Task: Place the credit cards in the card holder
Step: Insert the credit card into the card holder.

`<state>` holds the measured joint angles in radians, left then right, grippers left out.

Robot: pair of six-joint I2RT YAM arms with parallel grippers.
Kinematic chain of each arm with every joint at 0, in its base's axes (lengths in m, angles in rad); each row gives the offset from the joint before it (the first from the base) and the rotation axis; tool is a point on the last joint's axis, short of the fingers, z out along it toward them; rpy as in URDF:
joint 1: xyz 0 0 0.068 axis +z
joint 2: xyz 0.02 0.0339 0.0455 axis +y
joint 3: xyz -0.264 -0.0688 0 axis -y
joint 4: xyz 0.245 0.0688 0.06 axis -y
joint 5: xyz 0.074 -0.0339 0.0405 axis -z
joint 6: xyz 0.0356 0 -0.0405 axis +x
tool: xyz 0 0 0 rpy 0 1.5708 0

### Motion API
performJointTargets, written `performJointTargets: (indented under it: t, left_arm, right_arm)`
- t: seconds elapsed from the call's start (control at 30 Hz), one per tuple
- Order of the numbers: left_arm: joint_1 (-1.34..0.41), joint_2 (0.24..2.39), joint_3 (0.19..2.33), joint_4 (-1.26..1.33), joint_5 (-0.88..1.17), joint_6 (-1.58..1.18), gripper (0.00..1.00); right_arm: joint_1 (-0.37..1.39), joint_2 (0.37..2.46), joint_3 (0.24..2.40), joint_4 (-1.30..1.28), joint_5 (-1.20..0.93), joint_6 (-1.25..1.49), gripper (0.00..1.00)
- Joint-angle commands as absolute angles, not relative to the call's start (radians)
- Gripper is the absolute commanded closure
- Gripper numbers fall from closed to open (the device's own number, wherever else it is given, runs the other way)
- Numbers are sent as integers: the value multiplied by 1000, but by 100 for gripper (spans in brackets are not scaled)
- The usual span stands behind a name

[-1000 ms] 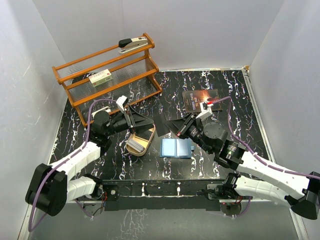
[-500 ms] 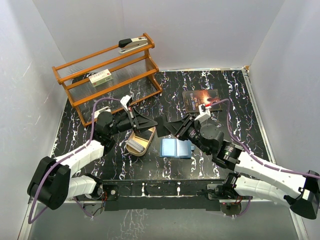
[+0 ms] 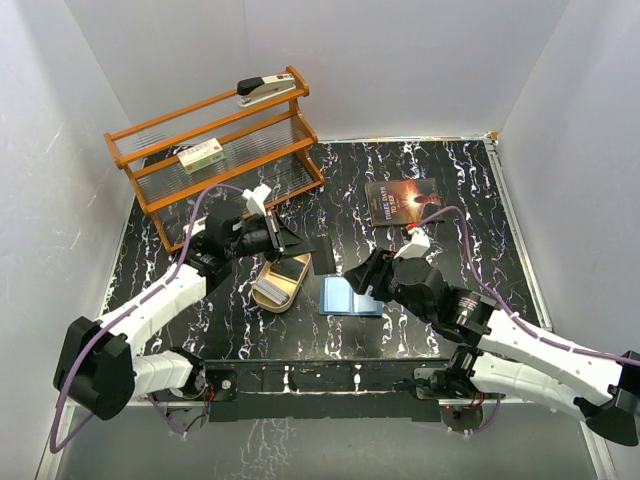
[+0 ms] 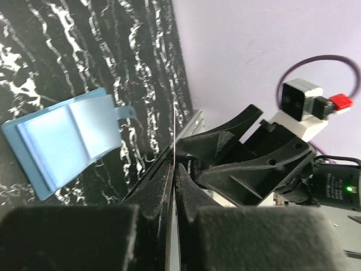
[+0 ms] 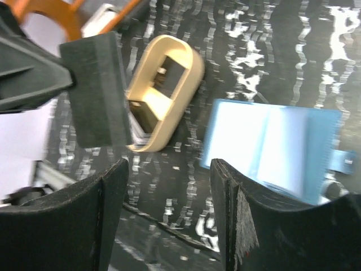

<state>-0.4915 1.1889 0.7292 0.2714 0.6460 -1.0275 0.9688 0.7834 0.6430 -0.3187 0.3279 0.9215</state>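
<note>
The left claw (image 4: 174, 168) pinches a dark credit card (image 5: 96, 93) by one edge, at 11 o'clock from the card holder (image 3: 350, 297). The blue holder lies open and flat near the 6 o'clock edge of the table (image 3: 450, 200). The right claw (image 5: 169, 169) gapes wide, gripping nothing, over the holder's 2 o'clock corner. A tan tray (image 3: 281, 282) sits at its 9 o'clock.

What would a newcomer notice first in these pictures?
The open blue card holder lies flat near the middle of the black marble table and stands out brightly against it. Close by, the left gripper pinches a dark card, while the right gripper hangs open over the holder. At the back left stands an orange rack with a stapler on top.
</note>
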Motion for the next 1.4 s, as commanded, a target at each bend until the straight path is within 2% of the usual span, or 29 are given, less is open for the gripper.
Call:
performJointTargets:
  t: [0.0,0.23,0.43,0.6,0.8,1.03,1.37]
  left_arm:
    - [-508,1229,766,97,611,-922,100]
    - [-548,1322,785,92,601,-941,100]
    - [-593,1397,765,137,582,-969,100]
    - [-628,1445,779,152,539,-986,100]
    - [-669,1532,831,144,503,-986,100]
    - [-698,1628,893,117,495,-972,100]
    - [-719,1731,959,91,478,-944,100]
  right_arm:
    - [973,819,685,-492,445,815,42]
    - [962,1076,847,-643,477,739,46]
    - [881,1185,844,-576,398,675,57]
    - [795,1215,832,-512,319,629,66]
    - [713,1286,786,-404,146,564,69]
    - [665,1309,746,-390,169,574,78]
    - [617,1343,681,-338,127,575,84]
